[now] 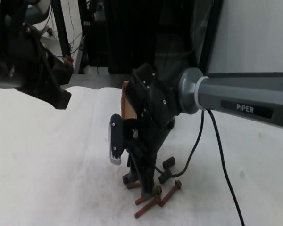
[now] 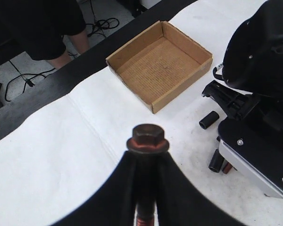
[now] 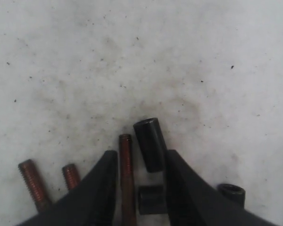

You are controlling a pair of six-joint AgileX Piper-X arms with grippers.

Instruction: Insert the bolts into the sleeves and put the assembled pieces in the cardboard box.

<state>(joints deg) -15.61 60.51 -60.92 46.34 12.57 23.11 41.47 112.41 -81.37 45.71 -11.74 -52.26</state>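
- Judged the step in hand as the pick-up of a sleeve to pair with a bolt held ready; no assembled piece made out anywhere.
- Found the left gripper [image 2: 147, 157] clamped on a rust-brown, hexagon-headed steel bolt [image 2: 147, 140], head out beyond the fingertips, raised well above the white-covered bench [image 2: 85, 141].
- Found the right gripper [image 3: 141, 157] low over the bench and pointing down, fingers apart, straddling a short black cylindrical sleeve [image 3: 150, 141] lying flat.
- Noted a bare rust-brown bolt shank [image 3: 126, 165] just beside that sleeve, likewise between the fingers.
- Noted a second black sleeve [image 3: 151, 200] deeper between the fingers, a third sleeve [image 3: 231, 193] off to one side, and loose bolts [image 3: 33, 183] near.
- Saw the shallow brown cardboard box [image 2: 160, 66] open, with nothing inside, near the right arm's pile and well apart from the held bolt.
- Reckoned the next move to call for closing on the sleeve alone, without pinching the neighbouring shank, then lifting it and lining its bore up with the held bolt's threaded end.
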